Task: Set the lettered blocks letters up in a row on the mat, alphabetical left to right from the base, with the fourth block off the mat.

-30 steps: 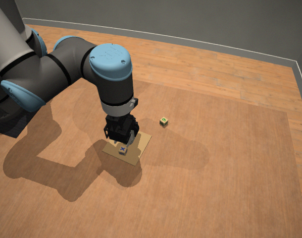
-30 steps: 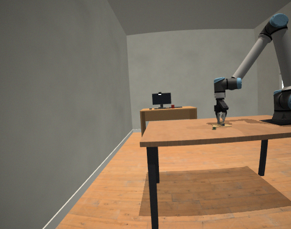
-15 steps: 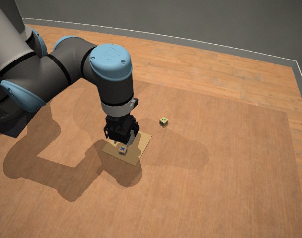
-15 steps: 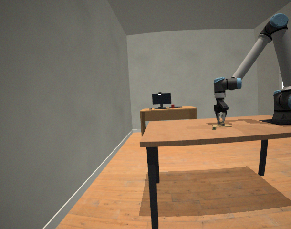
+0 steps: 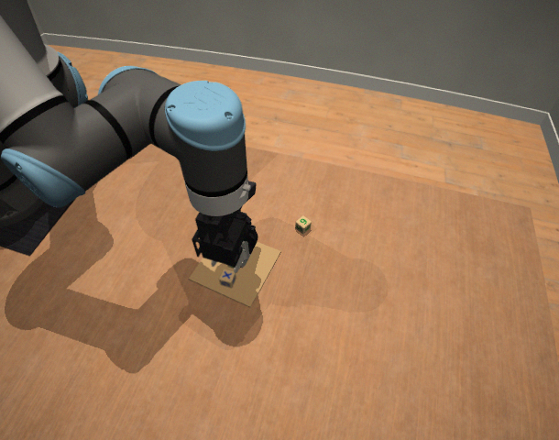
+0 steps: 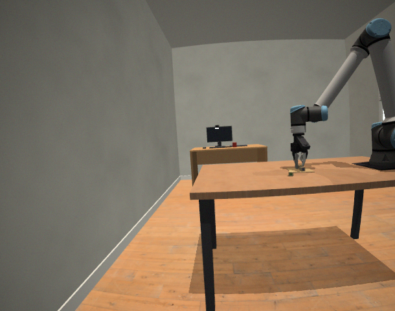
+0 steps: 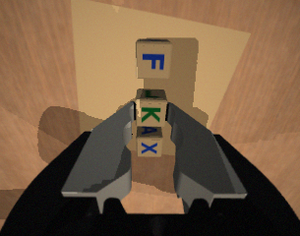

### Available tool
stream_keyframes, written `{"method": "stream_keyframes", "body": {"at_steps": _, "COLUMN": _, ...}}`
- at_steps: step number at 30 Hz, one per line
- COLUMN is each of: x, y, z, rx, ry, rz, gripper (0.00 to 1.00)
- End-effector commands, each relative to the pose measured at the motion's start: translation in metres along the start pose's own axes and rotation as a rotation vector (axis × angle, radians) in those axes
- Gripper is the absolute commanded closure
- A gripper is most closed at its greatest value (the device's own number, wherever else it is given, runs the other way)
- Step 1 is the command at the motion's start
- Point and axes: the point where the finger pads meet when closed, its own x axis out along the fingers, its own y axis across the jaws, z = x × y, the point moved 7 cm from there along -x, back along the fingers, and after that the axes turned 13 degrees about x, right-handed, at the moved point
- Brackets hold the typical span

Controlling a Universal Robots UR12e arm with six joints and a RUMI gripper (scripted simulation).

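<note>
In the wrist view my gripper [image 7: 150, 103] is shut on the K block [image 7: 152, 113], a wooden cube with a green K on top. It holds the block low over the tan mat [image 7: 159, 64], in line between the F block [image 7: 154, 59] and the X block [image 7: 150, 142], both with blue letters on top. In the top view the gripper [image 5: 228, 261] stands over the mat [image 5: 235, 274] just behind the X block [image 5: 227, 277]; the F and K blocks are hidden by it. The fourth block [image 5: 302, 224], with a green mark, lies off the mat on the table.
The arm's base and elbow [image 5: 57, 142] fill the left of the top view. In the exterior view the gripper [image 6: 300, 165] is at the table top near the fourth block [image 6: 291, 173]. A desk with a monitor [image 6: 219, 133] stands far behind.
</note>
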Motion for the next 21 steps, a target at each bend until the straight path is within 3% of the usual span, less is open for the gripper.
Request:
{"method": "stream_keyframes", "body": {"at_steps": 1, "x": -0.0006, "y": 0.0006, "z": 0.0000, "rx": 0.000, "ry": 0.000, "rz": 0.001, "gripper": 0.95}}
{"method": "stream_keyframes", "body": {"at_steps": 21, "x": 0.0032, "y": 0.0006, "z": 0.0000, "rx": 0.000, "ry": 0.000, "rz": 0.001, "gripper": 0.95}}
